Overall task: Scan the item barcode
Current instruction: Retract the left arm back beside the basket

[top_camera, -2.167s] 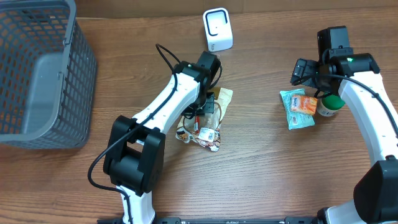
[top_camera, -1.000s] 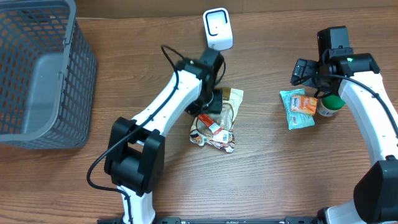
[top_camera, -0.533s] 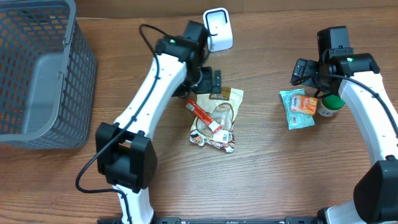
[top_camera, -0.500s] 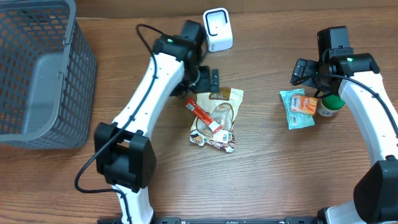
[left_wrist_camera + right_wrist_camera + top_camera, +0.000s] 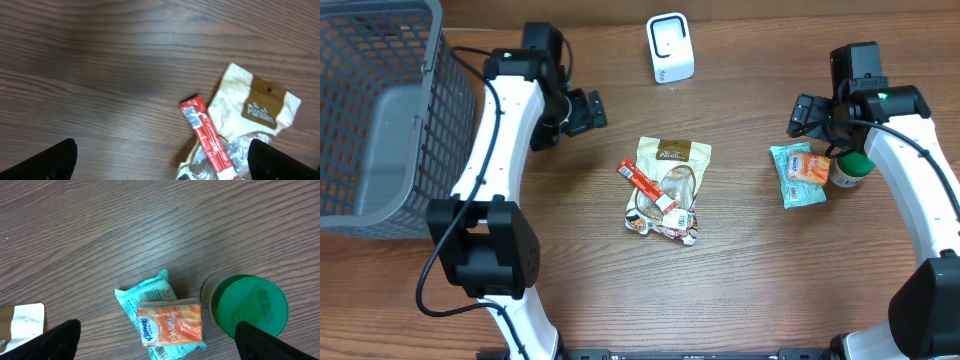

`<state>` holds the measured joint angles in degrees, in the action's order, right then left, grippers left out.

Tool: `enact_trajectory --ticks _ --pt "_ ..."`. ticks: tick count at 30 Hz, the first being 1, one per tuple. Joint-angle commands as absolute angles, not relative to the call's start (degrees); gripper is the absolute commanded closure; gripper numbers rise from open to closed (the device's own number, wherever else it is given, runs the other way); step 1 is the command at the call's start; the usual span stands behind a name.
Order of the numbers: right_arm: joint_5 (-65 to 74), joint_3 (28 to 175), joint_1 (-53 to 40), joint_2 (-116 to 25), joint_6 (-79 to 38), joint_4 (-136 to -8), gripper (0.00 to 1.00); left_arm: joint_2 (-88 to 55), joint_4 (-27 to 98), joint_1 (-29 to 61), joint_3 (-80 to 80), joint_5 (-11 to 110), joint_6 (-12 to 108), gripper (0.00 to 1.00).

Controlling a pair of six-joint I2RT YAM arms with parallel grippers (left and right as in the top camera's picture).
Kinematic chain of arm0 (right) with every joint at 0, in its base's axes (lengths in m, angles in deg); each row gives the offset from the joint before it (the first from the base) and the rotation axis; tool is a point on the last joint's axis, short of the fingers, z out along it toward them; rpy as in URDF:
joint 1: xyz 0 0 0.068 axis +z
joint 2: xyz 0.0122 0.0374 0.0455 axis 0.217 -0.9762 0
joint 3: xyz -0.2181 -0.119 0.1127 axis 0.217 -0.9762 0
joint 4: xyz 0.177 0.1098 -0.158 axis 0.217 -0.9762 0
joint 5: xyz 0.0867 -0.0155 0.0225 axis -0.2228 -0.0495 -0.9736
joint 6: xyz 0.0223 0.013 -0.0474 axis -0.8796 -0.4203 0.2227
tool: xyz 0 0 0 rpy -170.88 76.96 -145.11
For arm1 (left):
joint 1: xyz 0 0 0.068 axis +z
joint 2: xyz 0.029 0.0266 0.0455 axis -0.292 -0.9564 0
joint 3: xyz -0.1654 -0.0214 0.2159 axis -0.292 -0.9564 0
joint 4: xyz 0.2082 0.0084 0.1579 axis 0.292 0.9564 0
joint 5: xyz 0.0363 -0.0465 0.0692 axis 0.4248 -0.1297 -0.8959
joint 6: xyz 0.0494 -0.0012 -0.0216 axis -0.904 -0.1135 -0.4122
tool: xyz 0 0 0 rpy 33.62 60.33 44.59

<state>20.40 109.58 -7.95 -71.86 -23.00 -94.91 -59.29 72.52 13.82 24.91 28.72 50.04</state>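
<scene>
Left gripper [image 5: 591, 112] hangs with jaws wide apart and empty, far-left of the beige-and-brown paper snack pouch [image 5: 672, 172] lying mid-table, long axis near-to-far, nearer it than the right gripper [image 5: 801, 116].

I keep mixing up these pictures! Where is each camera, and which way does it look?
Overhead: above the table, looking straight down; shows the left arm, right arm, basket and scanner.
Left wrist: on the left arm, looking down at the tan bag and red stick; its dark fingertips fill the bottom corners.
Right wrist: on the right arm, looking down at the tissue packs and green lid; fingertips in the corners.
Shared: overhead and left wrist both show the tan bag.
</scene>
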Motion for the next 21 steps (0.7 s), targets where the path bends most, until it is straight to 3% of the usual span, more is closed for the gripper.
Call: enact_trajectory --ticks 1,9,21 --pt "20.57 110.6 -7.95 -70.96 -23.05 -94.78 0.0 -59.34 72.69 15.13 26.15 28.59 49.1 0.0" --pt "20.57 110.6 -7.95 -70.96 -23.05 -94.78 0.0 -59.36 70.62 15.83 26.15 18.75 49.14 0.0" --pt "20.57 110.6 -7.95 -70.96 -23.05 -94.78 0.0 -59.36 72.45 15.83 25.96 18.29 49.14 0.0"
